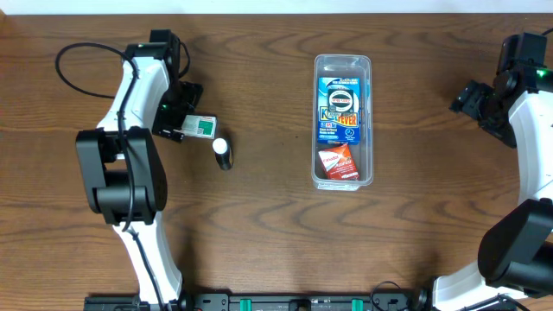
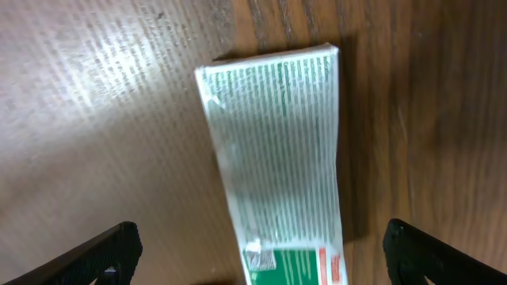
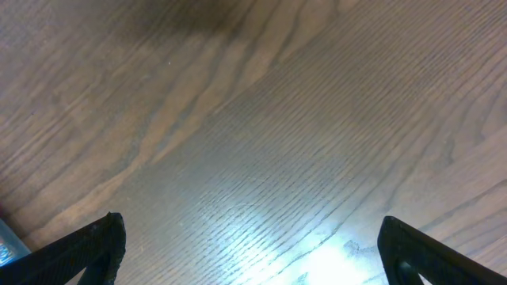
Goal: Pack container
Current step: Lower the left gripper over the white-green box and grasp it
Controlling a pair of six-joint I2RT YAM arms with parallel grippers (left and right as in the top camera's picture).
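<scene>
Clear plastic container (image 1: pixel 342 62) sits mid-way along the table (image 1: pixel 259 225), 2 packets (image 1: pixel 341 108) inside; left gripper (image 2: pixel 265 253) fingers spread, white-and-green box (image 2: pixel 277 150) between them; right gripper (image 3: pixel 261 253) fingers apart above bare wood.

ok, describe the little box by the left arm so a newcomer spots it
Find the clear container mid-table, then look left to the left tool. The box lies flat just beside it: small, white with a green panel. The neighbouring cylinder is round, black with a white end.
</scene>
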